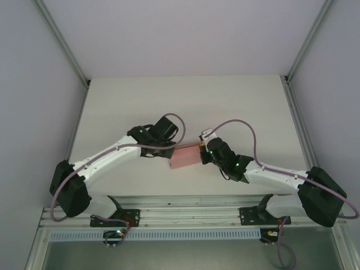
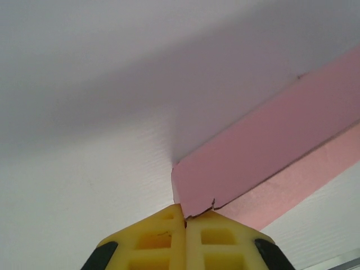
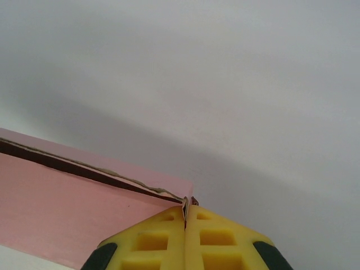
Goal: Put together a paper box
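Midway across the white table [image 1: 185, 101], nearer its front edge, the pale pink thin-card paper box [image 1: 184, 156] is pinched at opposite ends by the left gripper [image 2: 185, 216] and right gripper [image 3: 185, 209], both clamped on card, apparently mid-forming; next likely calls for coordinated, gentle folding.
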Robot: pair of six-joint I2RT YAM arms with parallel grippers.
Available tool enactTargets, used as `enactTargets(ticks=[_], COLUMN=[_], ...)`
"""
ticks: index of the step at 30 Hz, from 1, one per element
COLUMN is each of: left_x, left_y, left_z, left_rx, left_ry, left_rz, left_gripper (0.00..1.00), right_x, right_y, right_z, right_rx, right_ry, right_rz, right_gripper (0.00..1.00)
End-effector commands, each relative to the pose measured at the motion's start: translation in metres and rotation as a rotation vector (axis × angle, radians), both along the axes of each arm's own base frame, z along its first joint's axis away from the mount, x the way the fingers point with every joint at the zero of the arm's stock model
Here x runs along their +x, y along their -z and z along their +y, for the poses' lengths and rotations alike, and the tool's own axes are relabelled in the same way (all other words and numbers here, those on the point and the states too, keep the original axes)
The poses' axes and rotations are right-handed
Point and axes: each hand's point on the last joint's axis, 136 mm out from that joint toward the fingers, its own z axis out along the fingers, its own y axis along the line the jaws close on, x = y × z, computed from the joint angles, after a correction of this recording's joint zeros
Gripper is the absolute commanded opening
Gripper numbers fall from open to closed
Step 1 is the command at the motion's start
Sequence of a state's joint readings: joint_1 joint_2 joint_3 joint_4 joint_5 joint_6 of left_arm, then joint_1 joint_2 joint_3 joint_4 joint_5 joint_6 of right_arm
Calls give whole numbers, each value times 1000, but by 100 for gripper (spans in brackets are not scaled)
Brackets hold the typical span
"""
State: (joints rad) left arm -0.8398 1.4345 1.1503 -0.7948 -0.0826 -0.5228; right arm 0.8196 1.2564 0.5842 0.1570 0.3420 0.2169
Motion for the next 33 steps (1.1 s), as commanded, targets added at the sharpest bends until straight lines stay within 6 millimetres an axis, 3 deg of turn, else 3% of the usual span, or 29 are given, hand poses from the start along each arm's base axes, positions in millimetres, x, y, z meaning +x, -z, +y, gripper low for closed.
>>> enactTargets(ticks=[1, 9, 18, 33], left_x=[-2, 3, 4, 4], left_y=[-1, -3, -8, 3], left_z=[3, 2, -5, 5], left_rx=[-62, -156, -316, -325], left_ry=[-202, -342, -393, -463], left_rz=[125, 207, 374, 462], left_gripper=[0, 0, 0, 0], right_x=[-1, -8, -11, -12], right_y=[5, 7, 11, 17], right_z=[-12, -1, -5, -6], right_rx=[-88, -137, -138, -138], right_ry=[97, 113, 122, 132], right_rz=[-25, -92, -92, -72], right_gripper=[0, 0, 0, 0])
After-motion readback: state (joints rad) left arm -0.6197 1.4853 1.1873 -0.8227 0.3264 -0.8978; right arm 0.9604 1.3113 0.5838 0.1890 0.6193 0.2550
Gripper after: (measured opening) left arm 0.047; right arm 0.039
